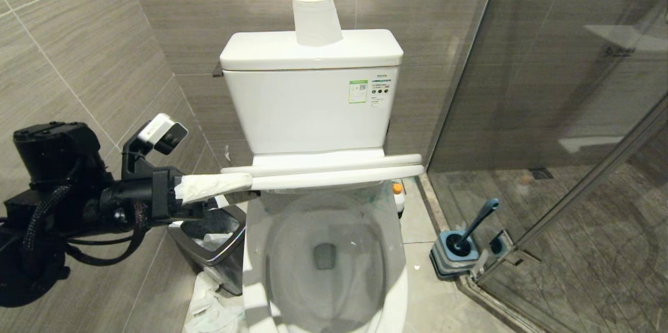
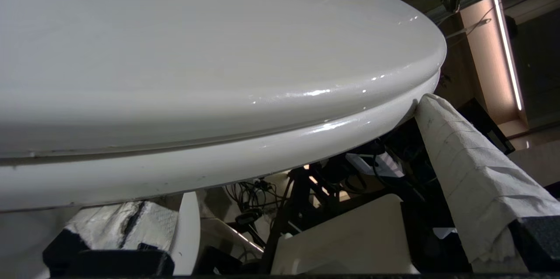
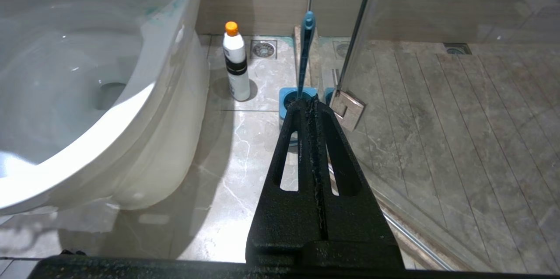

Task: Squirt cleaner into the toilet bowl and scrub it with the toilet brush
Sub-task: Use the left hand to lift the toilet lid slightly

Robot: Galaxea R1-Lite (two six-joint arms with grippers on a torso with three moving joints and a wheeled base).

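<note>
Lit evenly from above, moderately bright in the head view. Soft glare on the tank (image 1: 313, 108) and on the seat (image 2: 218, 73), with small sharp highlights along its rim. Bright strip light (image 2: 507, 51) glowing warm behind. Dim reflections in the glass door (image 1: 563, 87). Shadow beside the bowl (image 3: 87, 95) across the floor (image 3: 227, 174). Straight lines bent near edges.

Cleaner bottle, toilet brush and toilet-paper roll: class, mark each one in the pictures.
cleaner bottle (image 3: 236, 65), right wrist view, on its white body.
toilet brush (image 1: 477, 222), head view, on its blue handle.
toilet-paper roll (image 1: 316, 20), head view, on its side wall.
</note>
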